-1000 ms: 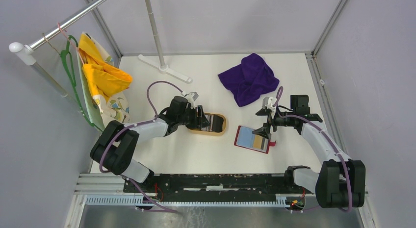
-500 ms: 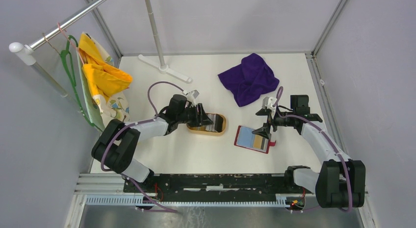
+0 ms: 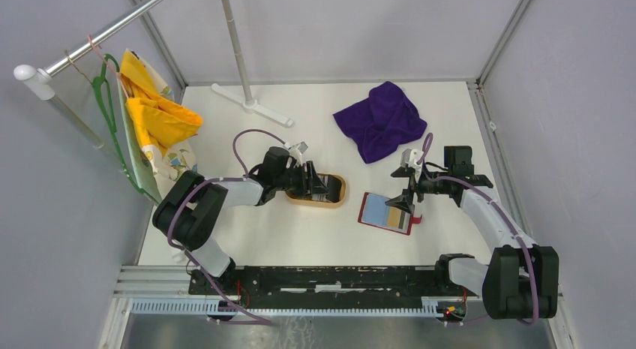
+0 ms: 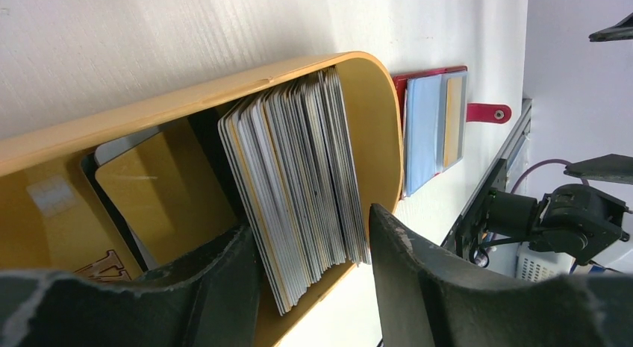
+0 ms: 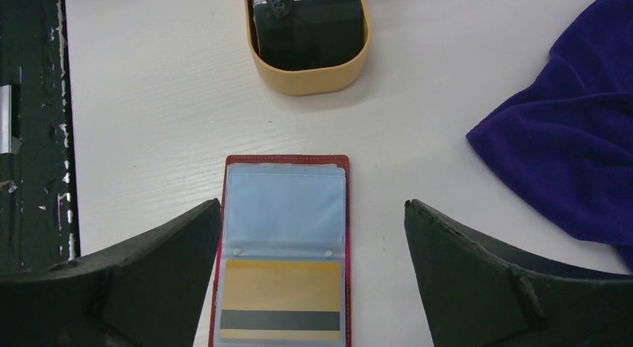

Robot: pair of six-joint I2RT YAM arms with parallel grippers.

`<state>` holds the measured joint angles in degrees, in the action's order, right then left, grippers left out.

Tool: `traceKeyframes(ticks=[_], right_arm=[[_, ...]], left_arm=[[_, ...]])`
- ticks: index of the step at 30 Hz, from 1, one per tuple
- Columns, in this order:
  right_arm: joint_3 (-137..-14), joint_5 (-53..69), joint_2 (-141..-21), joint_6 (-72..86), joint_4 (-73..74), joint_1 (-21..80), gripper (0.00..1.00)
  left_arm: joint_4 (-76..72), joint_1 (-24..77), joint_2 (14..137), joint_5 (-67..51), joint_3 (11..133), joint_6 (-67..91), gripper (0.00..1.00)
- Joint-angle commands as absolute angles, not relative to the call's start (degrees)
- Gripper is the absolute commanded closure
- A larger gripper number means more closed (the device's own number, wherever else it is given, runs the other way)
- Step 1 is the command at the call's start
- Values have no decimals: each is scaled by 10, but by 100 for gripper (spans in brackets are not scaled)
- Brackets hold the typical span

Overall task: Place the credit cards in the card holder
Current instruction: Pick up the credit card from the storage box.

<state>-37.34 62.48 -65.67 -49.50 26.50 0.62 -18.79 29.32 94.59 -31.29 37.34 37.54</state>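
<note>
With the left gripper [image 4: 313,231] part-open astride the upright stack of credit cards [image 4: 298,183] in the wooden tray [image 4: 373,101], and the right gripper [image 5: 312,209] spread wide above the open card holder [image 5: 285,213] nearby, several cards could be pinched together, or the stack toppled.

place: robot lab cell | evidence: grey panel walls [image 3: 337,34], aluminium frame rail [image 3: 150,278], white table [image 3: 300,233]

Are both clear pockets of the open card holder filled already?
No, in the right wrist view only one pocket of the card holder holds a gold card with a dark stripe; the other looks empty.
</note>
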Motion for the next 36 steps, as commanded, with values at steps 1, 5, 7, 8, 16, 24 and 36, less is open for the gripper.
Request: traceKeyframes(ticks=[1,5,7,8,16,24,36], right_arm=[[-372,635,-645,-492,250,3,2],[-372,634,-645,-492,250,4,2],[-372,635,-645,-492,251,4,2],[-372,635,-644,-492,250,3,2],[-371,636,-643,-492,250,4,2],[-371,637,-642,-492,250,3,2],[-370,638,-640,-492,250,3,2]], left_arm=[[-222,292,944,-334,389,402,42],[-214,289,926,-336,386,400,43],[-211,286,919,-339,383,399,44],[-210,284,915,-341,382,399,45],[-206,266,894,-355,372,400,50],[-180,253,887,-347,371,384,51],[-143,241,881,-321,367,358,52]])
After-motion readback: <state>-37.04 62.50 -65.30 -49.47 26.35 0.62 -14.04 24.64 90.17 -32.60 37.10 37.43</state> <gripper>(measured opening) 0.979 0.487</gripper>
